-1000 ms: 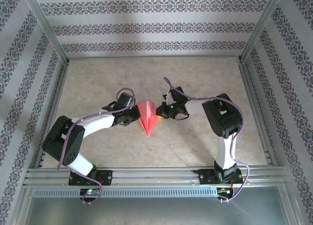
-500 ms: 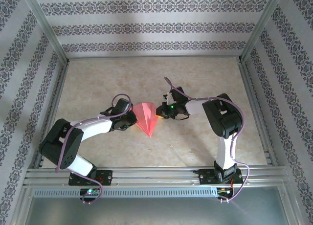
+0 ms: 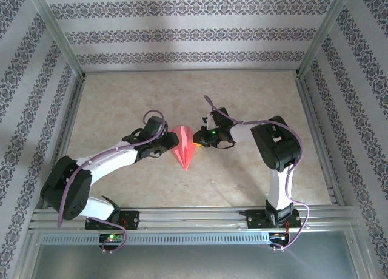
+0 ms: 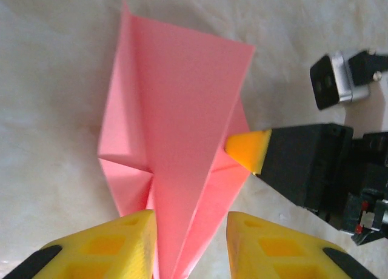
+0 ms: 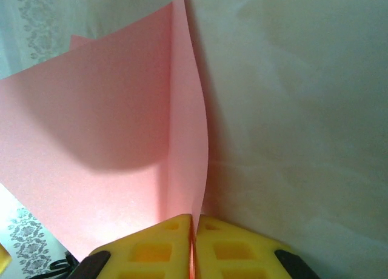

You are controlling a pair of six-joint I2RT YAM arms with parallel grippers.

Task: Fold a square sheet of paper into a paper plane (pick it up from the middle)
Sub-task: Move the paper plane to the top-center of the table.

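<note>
Pink and sharply creased, the paper plane (image 3: 185,147) lies about the middle of the table (image 3: 254,97), its nose pointing toward the near edge and its wide end toward the far edge. Half a second ago it was spread into a broader kite shape, with the left arm drawn back toward the left edge. Now it is a narrow dart again, and the left gripper (image 3: 163,147) has risen to hover above it.

That gripper was closed a second ago, and its fingers (image 4: 115,245) have since parted. In the left wrist view they stand partly open on either side of the plane's narrow end and clamp nothing. Whether the left finger brushes the paper's edge I cannot tell.

The right gripper (image 3: 197,141) has not moved from the right side of the plane. In its own wrist view the fingers (image 5: 227,245) are pressed together on the edge of a pink flap, which rises in a curve above them.

By my reading, the left side has laid its flap over and is letting go, while the right pinch anchors the plane. The body looks close to finished. That loose curving flap suggests the folds still need pressing flat, and the paper may spring open once the pinch is released.
</note>
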